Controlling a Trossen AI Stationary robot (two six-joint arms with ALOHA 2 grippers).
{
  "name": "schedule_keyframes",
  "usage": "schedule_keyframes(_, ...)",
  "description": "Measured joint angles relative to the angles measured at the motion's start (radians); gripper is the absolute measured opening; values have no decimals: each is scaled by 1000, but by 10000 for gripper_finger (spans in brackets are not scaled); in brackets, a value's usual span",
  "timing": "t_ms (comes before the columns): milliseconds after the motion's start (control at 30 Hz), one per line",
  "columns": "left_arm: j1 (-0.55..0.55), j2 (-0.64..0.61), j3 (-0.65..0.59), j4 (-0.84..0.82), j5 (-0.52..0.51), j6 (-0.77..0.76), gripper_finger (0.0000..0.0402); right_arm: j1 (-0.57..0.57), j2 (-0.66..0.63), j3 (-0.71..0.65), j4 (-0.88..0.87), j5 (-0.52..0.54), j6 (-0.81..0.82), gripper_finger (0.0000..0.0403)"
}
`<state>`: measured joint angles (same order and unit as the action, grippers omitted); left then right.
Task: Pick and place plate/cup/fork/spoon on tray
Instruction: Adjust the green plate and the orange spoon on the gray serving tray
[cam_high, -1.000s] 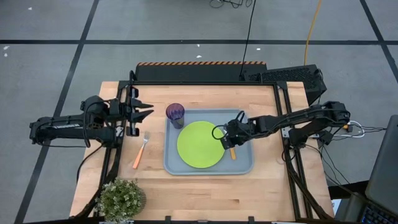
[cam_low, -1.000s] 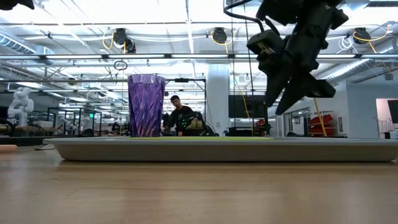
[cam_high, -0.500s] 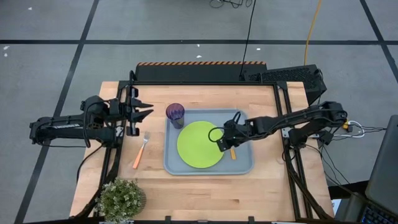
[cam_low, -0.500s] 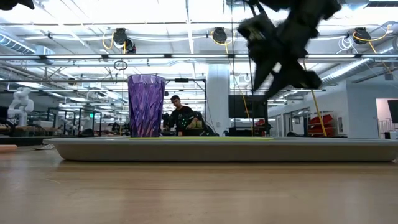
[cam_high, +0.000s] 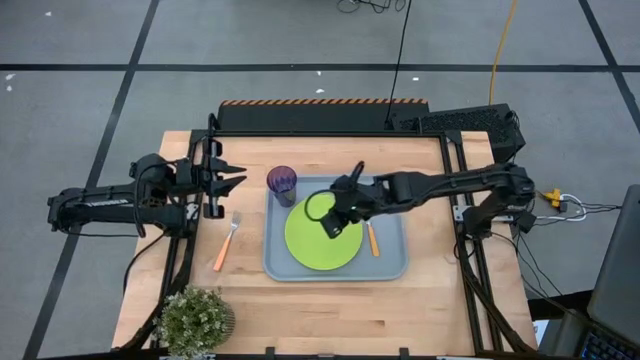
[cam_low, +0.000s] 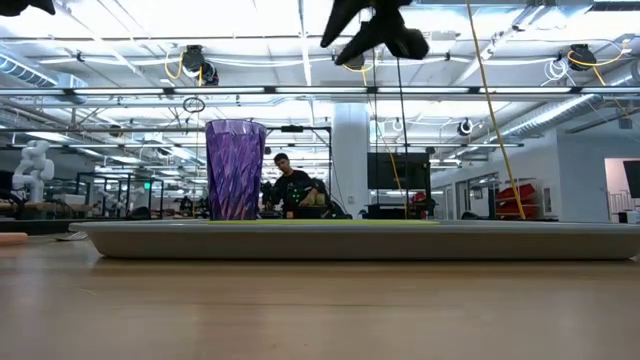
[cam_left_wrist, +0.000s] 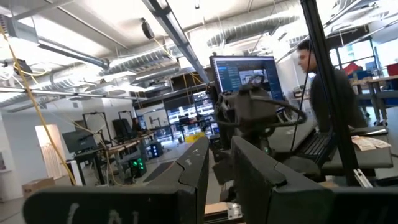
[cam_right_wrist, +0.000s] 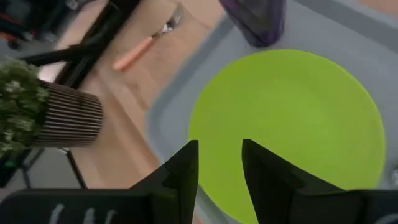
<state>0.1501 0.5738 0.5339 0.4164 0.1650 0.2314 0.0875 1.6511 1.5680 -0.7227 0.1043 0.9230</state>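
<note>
Fork (cam_high: 226, 243) lies on the bench left of the tray (cam_high: 390, 268), lower-left of centre; plate, cup and spoon are already on the tray. Right claw (cam_high: 333, 222), open and empty above the plate (cam_high: 305, 245), should cross leftward clear of the cup (cam_high: 282, 184), then grip the orange handle at mid-length.

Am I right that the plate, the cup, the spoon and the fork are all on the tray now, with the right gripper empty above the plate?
Not quite: the fork lies on the wooden table, left of the tray, as the high view shows. The plate, cup and spoon are on the tray, and the right gripper is empty above the plate.
</note>
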Motion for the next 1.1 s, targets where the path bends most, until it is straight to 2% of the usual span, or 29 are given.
schedule_keyframes(133,0,0,0,0,0,-1,74,-7,91,115,-218,-2,29,116)
schedule_keyframes(300,0,0,0,-3,0,-3,74,-27,165,126,-578,-26,146,116)
schedule_keyframes(400,0,0,0,-4,0,-3,74,-29,219,126,-710,-21,164,116)
schedule_keyframes(767,0,0,0,-15,0,-5,74,-26,339,118,-701,-18,123,116)
schedule_keyframes(1000,0,0,0,-23,0,-3,74,-26,320,9,-646,-2,131,116)
schedule_keyframes(1100,0,0,0,-23,0,-5,74,-26,307,-57,-595,-32,134,116)
